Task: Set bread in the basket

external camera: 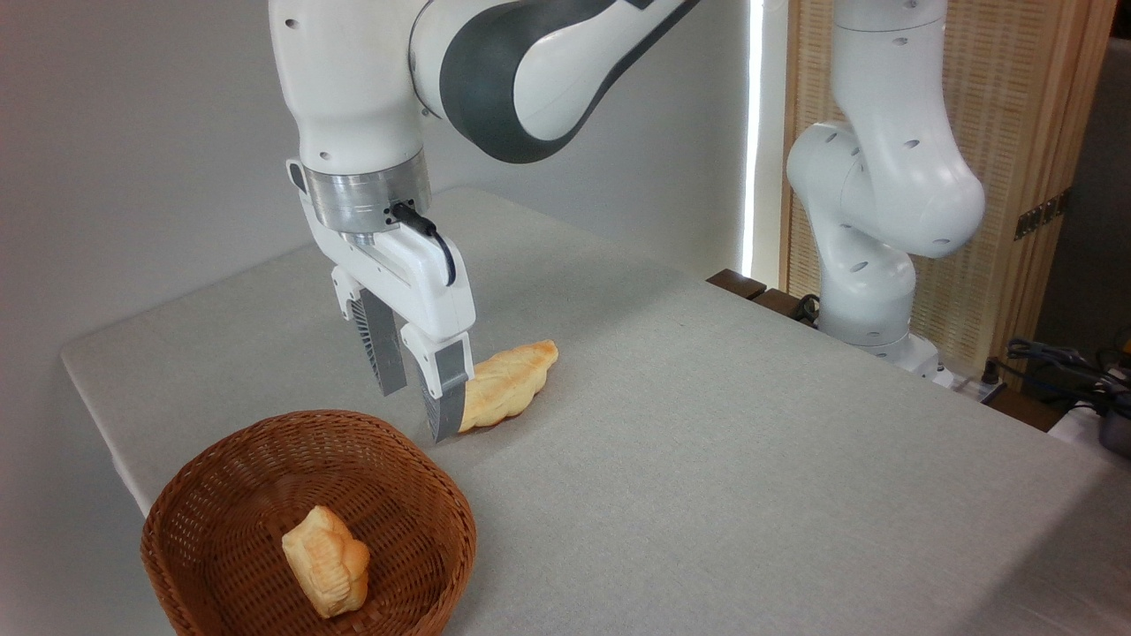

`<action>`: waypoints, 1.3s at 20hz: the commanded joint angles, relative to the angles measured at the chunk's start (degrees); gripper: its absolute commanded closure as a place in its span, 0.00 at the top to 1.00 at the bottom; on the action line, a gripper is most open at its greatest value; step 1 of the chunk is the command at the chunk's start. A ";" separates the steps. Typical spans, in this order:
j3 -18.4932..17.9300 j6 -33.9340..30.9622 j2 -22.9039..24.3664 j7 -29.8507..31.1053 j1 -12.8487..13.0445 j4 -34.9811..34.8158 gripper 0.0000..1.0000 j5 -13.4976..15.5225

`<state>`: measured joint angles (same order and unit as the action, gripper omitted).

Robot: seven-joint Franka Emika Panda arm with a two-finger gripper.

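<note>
The bread (511,384), a long golden-brown braided loaf, lies on the grey table (707,442) just behind the basket. Its near end is hidden behind one finger. My gripper (418,415) stands open and points down at the loaf's left end. The nearer finger (444,397) is well above the table, clear of the loaf, and only table shows in the gap between the fingers. The round brown wicker basket (212,464) sits at the front left corner, a short way below the gripper.
A shorter, paler, chunky bread piece (326,561) lies inside the basket. The arm's white base (870,291) stands at the table's far right edge, with cables (1060,362) beyond it. The table's left edge runs close past the basket.
</note>
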<state>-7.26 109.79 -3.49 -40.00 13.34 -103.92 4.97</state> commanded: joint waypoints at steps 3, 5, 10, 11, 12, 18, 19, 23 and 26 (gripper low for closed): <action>-0.38 -2.65 0.50 0.01 0.20 0.56 1.00 -0.58; -0.38 -3.17 0.50 0.10 0.20 0.56 1.00 -0.58; -0.30 -3.35 0.50 0.19 0.29 0.56 1.00 -0.58; -0.30 -3.35 0.50 0.19 0.29 0.56 1.00 -0.58; -0.38 -3.44 0.50 0.28 0.29 0.56 1.00 -0.58; -0.38 -3.44 0.50 0.37 0.29 0.56 1.00 -0.58; -0.38 -3.44 0.50 0.37 0.29 0.56 1.00 -0.58; -0.38 -3.44 0.59 0.28 0.20 0.56 1.00 -0.58; -0.39 -3.44 0.59 0.28 0.20 0.56 1.00 -0.58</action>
<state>-7.26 108.18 -3.44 -40.01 13.35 -103.92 4.94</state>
